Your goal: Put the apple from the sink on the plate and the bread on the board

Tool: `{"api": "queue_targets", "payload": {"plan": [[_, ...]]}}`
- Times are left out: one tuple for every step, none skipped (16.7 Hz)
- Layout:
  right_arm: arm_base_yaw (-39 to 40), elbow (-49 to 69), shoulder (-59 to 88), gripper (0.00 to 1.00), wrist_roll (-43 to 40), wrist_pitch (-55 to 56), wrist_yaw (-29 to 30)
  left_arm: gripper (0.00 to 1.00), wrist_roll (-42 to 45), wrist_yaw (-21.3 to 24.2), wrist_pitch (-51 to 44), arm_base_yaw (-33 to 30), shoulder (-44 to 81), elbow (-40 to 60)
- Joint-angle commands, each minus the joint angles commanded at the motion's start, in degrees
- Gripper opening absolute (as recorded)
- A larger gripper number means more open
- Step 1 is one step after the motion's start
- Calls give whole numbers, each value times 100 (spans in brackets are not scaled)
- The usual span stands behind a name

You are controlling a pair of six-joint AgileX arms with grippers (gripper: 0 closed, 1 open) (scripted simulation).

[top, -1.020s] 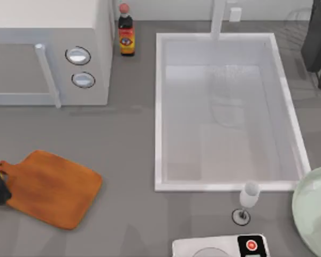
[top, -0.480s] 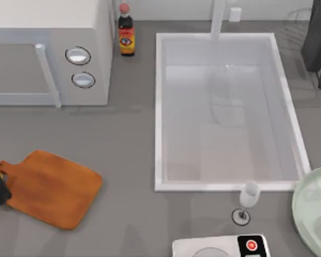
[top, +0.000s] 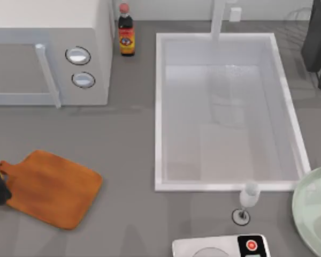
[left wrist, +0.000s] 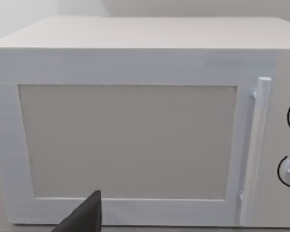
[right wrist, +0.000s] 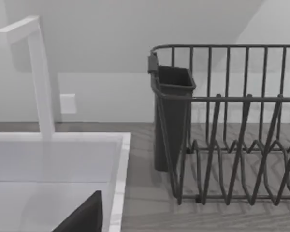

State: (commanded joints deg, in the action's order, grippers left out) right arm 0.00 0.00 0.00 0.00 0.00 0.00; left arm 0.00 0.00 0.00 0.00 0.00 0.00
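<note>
Showing the layout before any pick. The sink [top: 158, 107] sits right of centre in the top view, with its long axis running from the far edge of the table toward the near edge and its tap [top: 218, 19] at the far end. The basin floor reads as bare white, and where the apple and bread lie cannot be told from these views.

The plate [top: 310, 214] lies at the near right, just beside the sink's near right corner. The board [top: 51, 187] lies at the near left, well apart from the sink, with its handle tab pointing left.

The left gripper [left wrist: 82, 217] faces the microwave [left wrist: 128, 140] door, with the left arm at the table's left edge touching or just over the board's handle. The right gripper [right wrist: 82, 215] looks across the sink's far corner toward the tap and the rack [right wrist: 232, 125]. Whether either pair of jaws is apart or together cannot be told.

By position, the right arm is likely the nearer one for a sink-to-plate move, and the left arm for the board. A glass [top: 249, 195] stands between the sink's near rim and the plate, so it is probably at risk on that path.
</note>
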Motion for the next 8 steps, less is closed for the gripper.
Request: {"api": "queue_targets", "payload": {"plan": [[0, 0, 0, 100, 0, 0, 0, 100, 0, 0, 0, 0, 0, 0], [0, 0, 0, 100, 0, 0, 0, 100, 0, 0, 0, 0, 0, 0], [0, 0, 0, 100, 0, 0, 0, 100, 0, 0, 0, 0, 0, 0], [0, 0, 0, 100, 0, 0, 0, 100, 8, -1, -46, 5, 54, 9], [0, 0, 0, 100, 0, 0, 0, 100, 23, -2, -130, 14, 163, 39], [0, 0, 0, 100, 0, 0, 0, 100, 45, -2, -241, 25, 323, 97], [0, 0, 0, 100, 0, 0, 0, 100, 74, -1, -371, 38, 522, 189], [0, 0, 0, 100, 0, 0, 0, 100, 110, 1, -515, 53, 756, 323]]}}
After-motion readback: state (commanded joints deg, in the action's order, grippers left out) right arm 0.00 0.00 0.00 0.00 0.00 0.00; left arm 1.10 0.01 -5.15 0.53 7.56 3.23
